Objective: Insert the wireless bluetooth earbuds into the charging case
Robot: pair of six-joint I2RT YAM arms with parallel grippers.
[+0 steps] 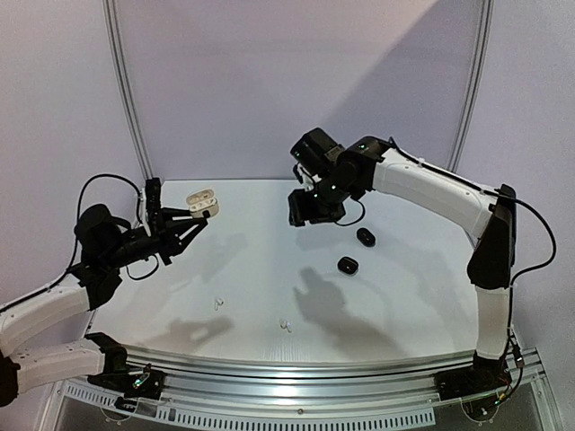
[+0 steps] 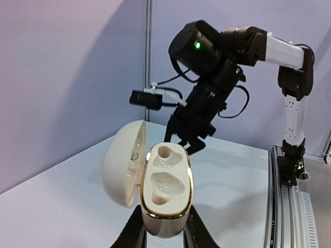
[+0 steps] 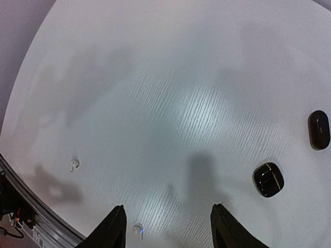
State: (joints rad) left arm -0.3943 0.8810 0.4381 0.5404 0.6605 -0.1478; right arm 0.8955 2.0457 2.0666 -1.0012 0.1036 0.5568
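Left gripper (image 2: 166,235) clamps the base of a white charging case (image 2: 165,181), lid swung open and both wells empty, aloft at the overhead frame's upper left. Right gripper (image 3: 170,230) hangs over the counter (image 3: 170,103), jaws apart and empty. One white earbud (image 3: 137,228) lies at its view's bottom edge, a second white earbud (image 3: 75,164) at lower left, and two black cases (image 3: 268,179) at right. A sound pick likely means dropping squarely over one bud and pinching gently.
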